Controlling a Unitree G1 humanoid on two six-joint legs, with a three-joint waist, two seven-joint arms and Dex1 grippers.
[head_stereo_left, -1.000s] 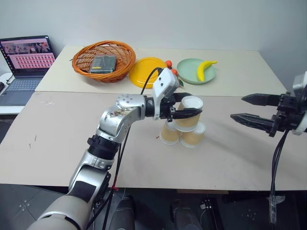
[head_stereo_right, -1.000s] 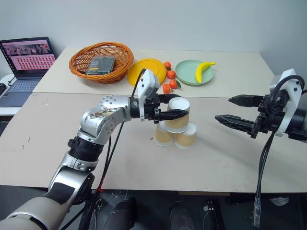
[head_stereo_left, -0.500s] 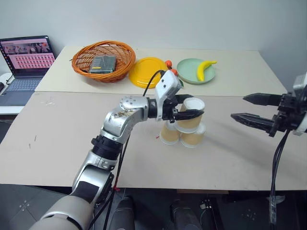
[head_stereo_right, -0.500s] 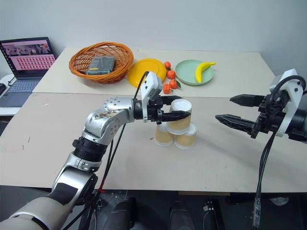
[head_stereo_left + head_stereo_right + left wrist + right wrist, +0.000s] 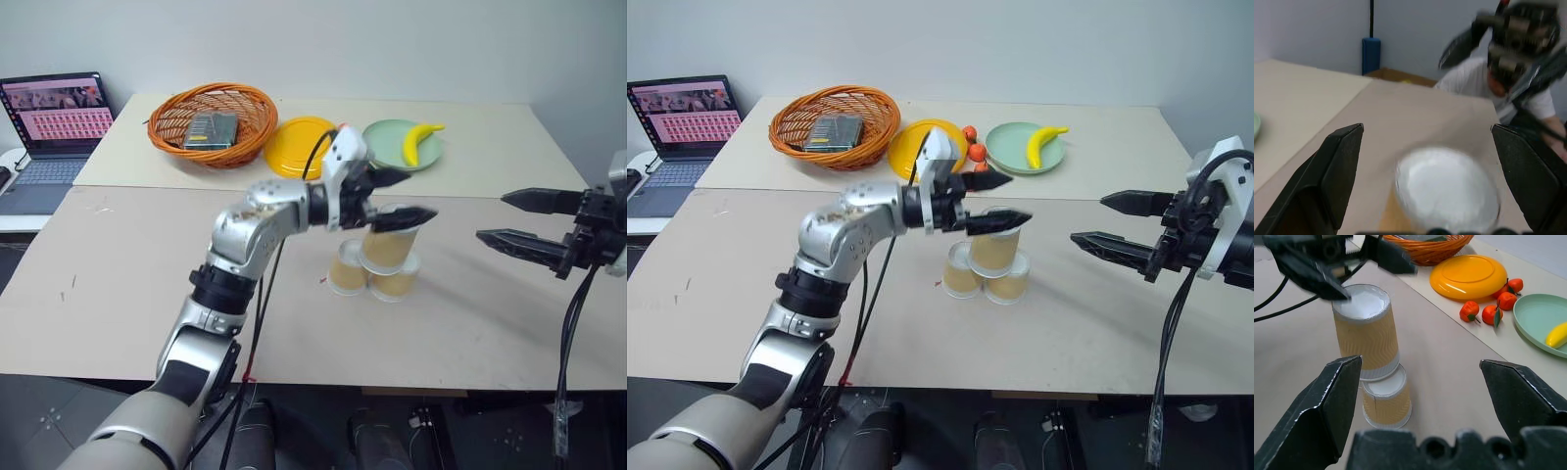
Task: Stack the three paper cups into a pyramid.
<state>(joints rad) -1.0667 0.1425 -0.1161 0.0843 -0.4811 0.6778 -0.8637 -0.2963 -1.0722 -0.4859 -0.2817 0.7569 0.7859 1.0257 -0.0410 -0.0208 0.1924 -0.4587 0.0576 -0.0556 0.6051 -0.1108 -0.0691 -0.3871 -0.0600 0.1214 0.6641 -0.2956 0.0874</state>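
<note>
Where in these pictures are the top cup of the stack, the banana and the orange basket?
top cup (image 5: 1367, 335): right wrist view, on its ribbed tan side.
banana (image 5: 419, 140): left eye view, on the middle of its curve.
orange basket (image 5: 250, 132): left eye view, on its woven front wall.

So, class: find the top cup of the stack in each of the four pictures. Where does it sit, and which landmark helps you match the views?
Left eye view: top cup, centre, on two lower cups, below the left gripper.
Right eye view, centre, on the stack.
Left wrist view, white base up, low between the black fingers.
Right wrist view, upper left of centre.
Shared landmark: the green plate, also at.
</note>
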